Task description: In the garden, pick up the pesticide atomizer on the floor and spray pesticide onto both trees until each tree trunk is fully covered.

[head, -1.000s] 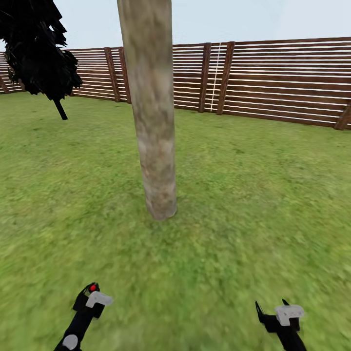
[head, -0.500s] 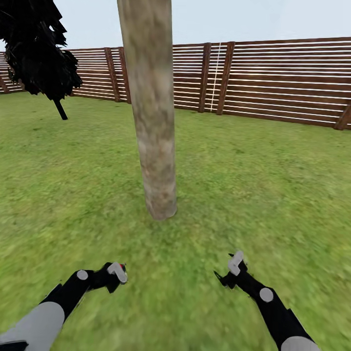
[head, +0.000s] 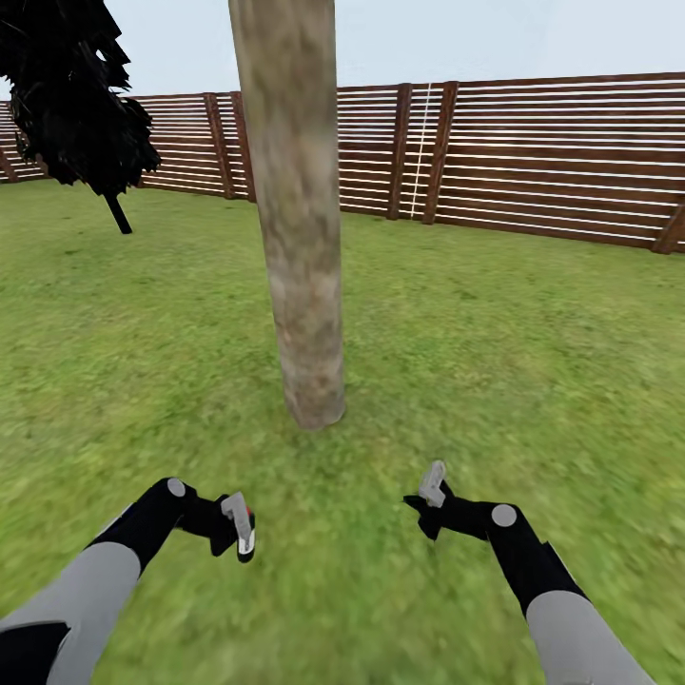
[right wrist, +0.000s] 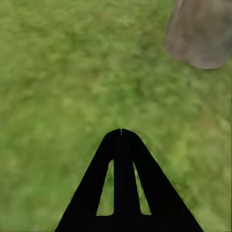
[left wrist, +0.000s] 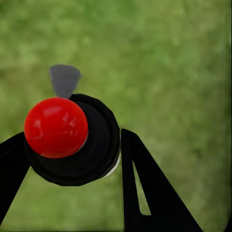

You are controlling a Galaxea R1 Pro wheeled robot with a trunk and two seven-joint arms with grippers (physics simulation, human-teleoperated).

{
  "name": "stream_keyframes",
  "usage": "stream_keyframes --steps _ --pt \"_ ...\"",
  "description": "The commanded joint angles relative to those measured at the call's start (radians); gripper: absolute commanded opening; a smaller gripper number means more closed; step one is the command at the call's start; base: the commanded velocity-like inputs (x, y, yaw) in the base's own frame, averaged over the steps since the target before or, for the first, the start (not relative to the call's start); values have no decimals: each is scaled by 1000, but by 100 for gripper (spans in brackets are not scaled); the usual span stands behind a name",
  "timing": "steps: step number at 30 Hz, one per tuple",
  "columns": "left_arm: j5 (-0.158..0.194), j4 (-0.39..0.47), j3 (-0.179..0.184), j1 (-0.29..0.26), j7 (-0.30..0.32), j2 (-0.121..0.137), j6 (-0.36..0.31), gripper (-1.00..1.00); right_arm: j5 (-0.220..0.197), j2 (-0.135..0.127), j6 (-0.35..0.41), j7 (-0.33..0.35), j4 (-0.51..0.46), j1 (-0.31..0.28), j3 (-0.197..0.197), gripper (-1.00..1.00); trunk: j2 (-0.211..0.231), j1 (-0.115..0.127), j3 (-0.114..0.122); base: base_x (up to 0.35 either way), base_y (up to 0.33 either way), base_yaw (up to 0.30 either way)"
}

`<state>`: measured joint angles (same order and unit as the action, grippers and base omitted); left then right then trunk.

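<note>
One wide lawn point(head: 533, 381) from the head view, ringed by a slat fence point(head: 552, 152), with a dark tree point(head: 71, 95) far left. Centre: thick pale trunk point(head: 300, 219), grey-beige with brownish mottling, rooted in grass ahead of both arms. Right wrist view adds the trunk's base point(right wrist: 203, 34) beyond the right end effector point(right wrist: 121, 133), fingers pressed together, empty. Left wrist view alone reveals the atomizer point(left wrist: 72, 140), black with a red cap, clamped in the left end effector point(head: 238, 528); head view shows merely a red speck and its white-and-black end.
</note>
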<state>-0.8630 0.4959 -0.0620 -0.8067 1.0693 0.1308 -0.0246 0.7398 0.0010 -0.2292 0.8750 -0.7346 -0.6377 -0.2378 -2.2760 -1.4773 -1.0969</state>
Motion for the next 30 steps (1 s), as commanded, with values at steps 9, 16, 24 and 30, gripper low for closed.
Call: stream_keyframes --steps 9,16,24,30 --pt "-16 -7 58 7 15 -58 -10 -100 0 71 1 131 -2 -7 2 -100 0 0 0 0 0 0" --pt "-16 -4 133 2 15 -116 -55 -100 0 130 1 191 5 -19 2 -100 0 0 0 0 0 0" --pt "-11 2 134 0 16 -154 -54 -100 -2 146 1 192 11 -19 87 -100 0 0 0 0 0 0" --pt "-8 3 133 0 17 -184 -43 -100 -2 145 1 191 9 -19 95 -100 0 0 0 0 0 0"
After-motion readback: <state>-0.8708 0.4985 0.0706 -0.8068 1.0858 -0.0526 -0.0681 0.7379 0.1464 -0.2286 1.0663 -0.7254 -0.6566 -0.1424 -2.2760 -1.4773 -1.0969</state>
